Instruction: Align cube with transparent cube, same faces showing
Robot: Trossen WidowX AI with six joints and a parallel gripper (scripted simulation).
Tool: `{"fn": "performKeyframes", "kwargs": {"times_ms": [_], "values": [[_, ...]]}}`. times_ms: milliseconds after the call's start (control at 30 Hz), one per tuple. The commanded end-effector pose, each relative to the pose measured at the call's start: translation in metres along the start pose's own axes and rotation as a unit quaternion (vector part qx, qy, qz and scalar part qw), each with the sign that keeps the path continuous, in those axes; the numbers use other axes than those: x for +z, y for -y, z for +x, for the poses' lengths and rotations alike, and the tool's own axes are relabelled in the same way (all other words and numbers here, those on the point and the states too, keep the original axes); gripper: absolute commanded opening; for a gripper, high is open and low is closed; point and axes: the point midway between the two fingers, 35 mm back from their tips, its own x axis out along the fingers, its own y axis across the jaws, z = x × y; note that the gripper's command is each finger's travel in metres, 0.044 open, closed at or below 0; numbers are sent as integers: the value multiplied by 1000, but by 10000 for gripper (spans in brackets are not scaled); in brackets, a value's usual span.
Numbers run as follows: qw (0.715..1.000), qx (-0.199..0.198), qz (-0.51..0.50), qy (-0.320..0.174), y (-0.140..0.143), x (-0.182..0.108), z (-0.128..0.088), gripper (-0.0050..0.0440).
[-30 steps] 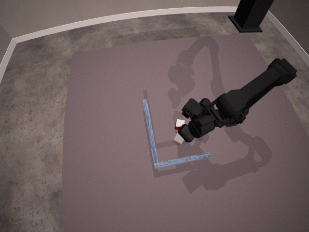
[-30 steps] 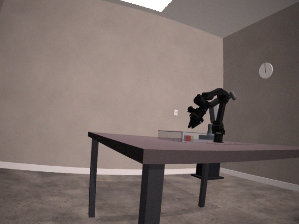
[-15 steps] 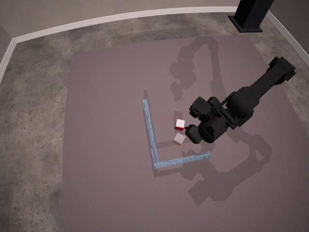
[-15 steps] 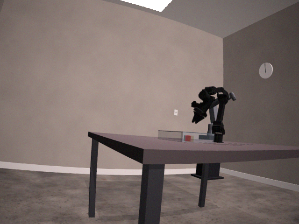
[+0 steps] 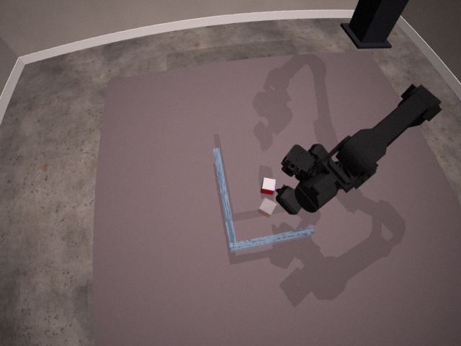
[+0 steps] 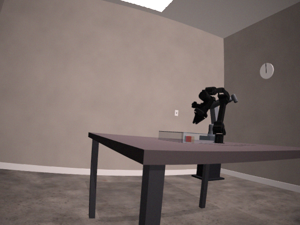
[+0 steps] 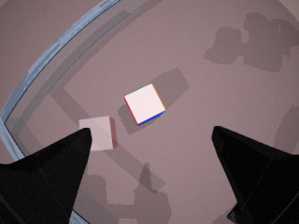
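The cube [image 5: 268, 185] [image 7: 145, 104] rests on the table with its white face up and a red side showing; a blue edge shows in the wrist view. In the exterior view its red face [image 6: 188, 138] shows low on the table. The transparent cube [image 5: 267, 206] [image 7: 97, 133] sits just beside it, nearer the corner of the L-shaped blue rail [image 5: 224, 189] [image 7: 55, 51]. The two cubes stand apart. My gripper [image 5: 283, 182] [image 6: 197, 119] [image 7: 153, 133] is open and empty. It hangs well above the table, over and slightly to the right of the cube.
The blue rail [image 6: 169, 134] forms an L to the left of and in front of both cubes. The arm [image 5: 372, 145] reaches in from the right. A black pillar [image 5: 374, 22] stands on the floor past the table's far right corner.
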Motion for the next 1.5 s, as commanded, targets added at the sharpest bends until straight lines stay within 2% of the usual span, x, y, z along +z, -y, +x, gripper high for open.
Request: {"fn": "performKeyframes", "kwargs": {"times_ms": [0, 100, 233, 367, 533, 1467], "values": [[999, -3, -25, -27, -3, 5, 4, 344], [990, -8, -92, -103, -5, 10, 23, 280], [971, 15, -151, -182, -6, 17, 44, 280], [948, 58, -208, -235, -6, 25, 61, 280], [941, 72, -219, -247, -5, 28, 66, 280], [941, 72, -219, -247, -7, 10, 99, 280]]}}
